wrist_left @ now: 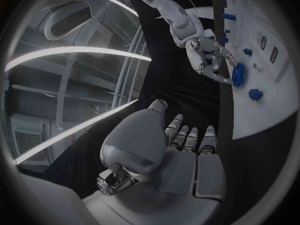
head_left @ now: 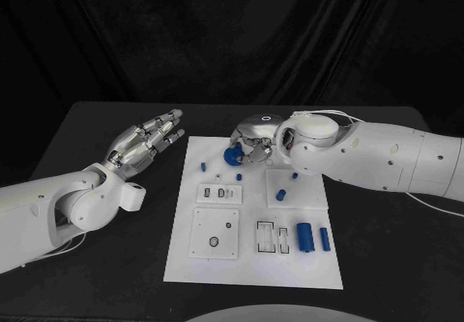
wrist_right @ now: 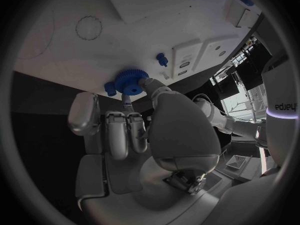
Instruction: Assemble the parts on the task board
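Observation:
The white task board [head_left: 253, 268] lies in the middle of the black table. At its far edge my right hand [head_left: 255, 142] pinches a blue toothed gear [head_left: 232, 156] between thumb and fingers, just above the board. The right wrist view shows the gear [wrist_right: 130, 81] at the fingertips of that hand [wrist_right: 144, 130], over the board [wrist_right: 144, 25]. My left hand [head_left: 145, 144] hovers left of the board, fingers spread, holding nothing. In the left wrist view the left hand [wrist_left: 181, 150] faces the right hand [wrist_left: 209, 57] and the gear [wrist_left: 238, 75].
Small blue pegs [head_left: 204, 165] [head_left: 281, 195] stand on the board, and two blue cylinders [head_left: 304, 236] lie near its right side. Recessed white plates [head_left: 214, 233] with holes and slots [head_left: 271, 236] fill its near half. Black table surrounds the board.

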